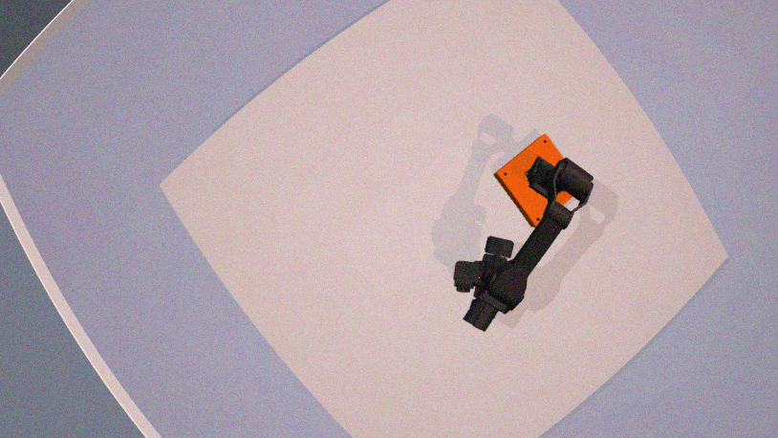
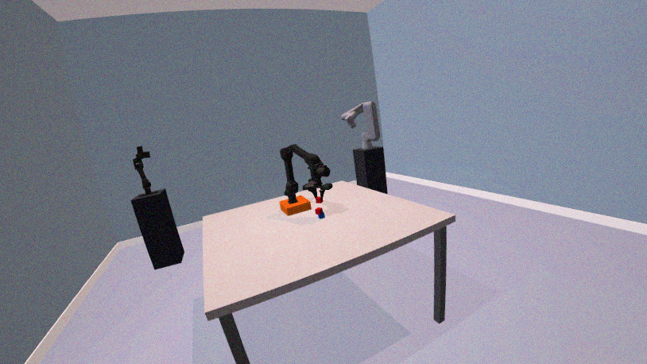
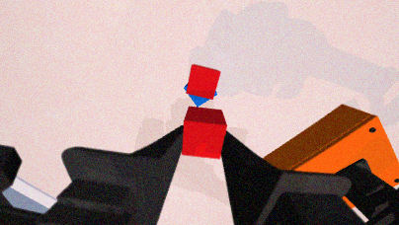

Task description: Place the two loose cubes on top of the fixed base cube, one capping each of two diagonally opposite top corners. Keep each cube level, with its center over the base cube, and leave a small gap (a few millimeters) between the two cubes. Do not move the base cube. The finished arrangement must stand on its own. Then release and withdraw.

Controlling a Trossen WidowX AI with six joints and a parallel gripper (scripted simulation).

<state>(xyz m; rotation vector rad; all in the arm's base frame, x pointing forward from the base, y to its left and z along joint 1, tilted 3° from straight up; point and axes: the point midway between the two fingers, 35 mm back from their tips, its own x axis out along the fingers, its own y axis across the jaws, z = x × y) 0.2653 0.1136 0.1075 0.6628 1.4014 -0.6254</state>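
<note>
My gripper (image 2: 319, 199) (image 3: 202, 131) is shut on a red cube and holds it in the air, above the level of the other cubes. The held red cube (image 2: 319, 199) (image 3: 202, 140) looks upright between the fingertips. The blue base cube (image 2: 321, 215) (image 3: 198, 101) stands on the table, mostly covered by the other red cube in the wrist view. That second red cube (image 2: 319, 211) (image 3: 202, 82) rests on top of the blue cube, toward one corner and overhanging it. In the top view the arm hides all the cubes.
The orange mounting block (image 1: 525, 163) (image 2: 296, 206) (image 3: 326, 148) under the arm's base stands close to the cubes. The pale table (image 1: 326, 217) (image 2: 271, 253) carries the arm's shadows. Two other arms stand on black pedestals (image 2: 158, 230) (image 2: 369, 169) beyond the table.
</note>
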